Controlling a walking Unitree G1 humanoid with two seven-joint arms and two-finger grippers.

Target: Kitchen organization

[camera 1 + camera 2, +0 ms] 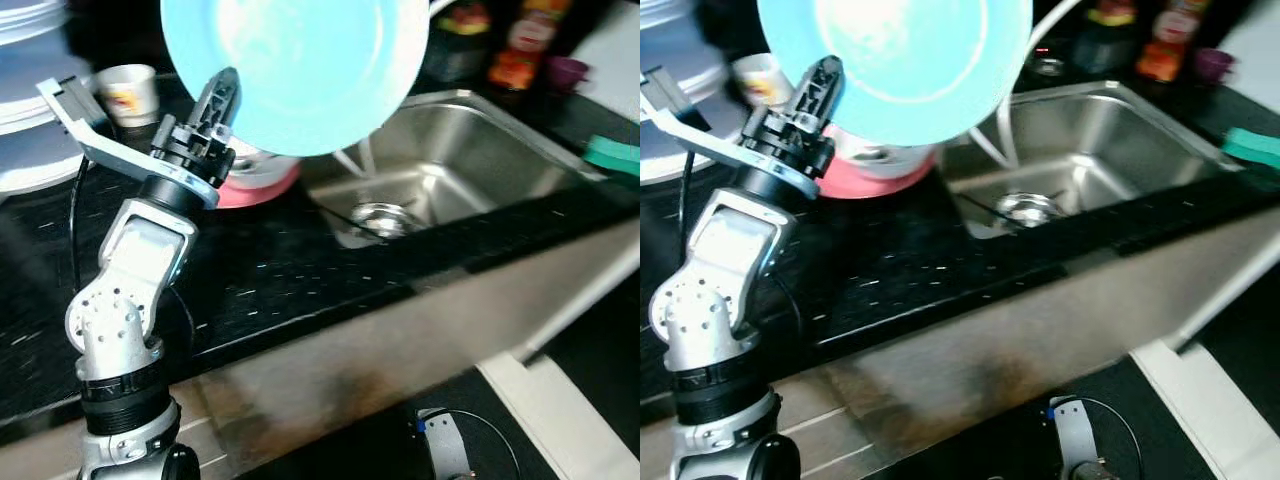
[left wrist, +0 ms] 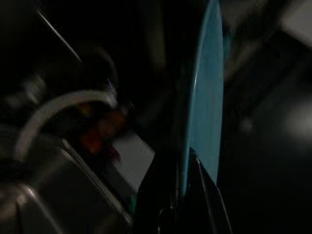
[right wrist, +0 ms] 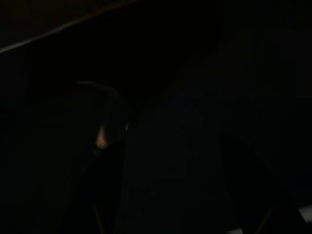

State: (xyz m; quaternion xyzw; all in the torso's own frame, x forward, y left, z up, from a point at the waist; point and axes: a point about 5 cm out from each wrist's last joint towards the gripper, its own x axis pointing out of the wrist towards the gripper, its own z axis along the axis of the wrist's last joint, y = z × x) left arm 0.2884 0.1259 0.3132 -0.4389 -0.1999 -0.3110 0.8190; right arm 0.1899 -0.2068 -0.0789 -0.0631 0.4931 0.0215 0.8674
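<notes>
A light blue plate [image 1: 300, 60] is held up in the air above the black counter [image 1: 280, 270], tilted with its face toward me. My left gripper [image 1: 222, 95] is shut on the plate's lower left rim. In the left wrist view the plate [image 2: 207, 97] appears edge-on between the black fingers [image 2: 200, 195]. Below and behind the plate sits a pink dish [image 1: 262, 185] beside the steel sink [image 1: 450, 170]. The right wrist view is nearly black, and that arm hangs idle.
A paper cup [image 1: 130, 92] and stacked white dishes [image 1: 30, 100] stand at the back left. Bottles [image 1: 525, 40] and a small purple cup [image 1: 567, 72] line the back right. A teal sponge [image 1: 612, 155] lies on the sink's right rim. The counter's front edge runs diagonally.
</notes>
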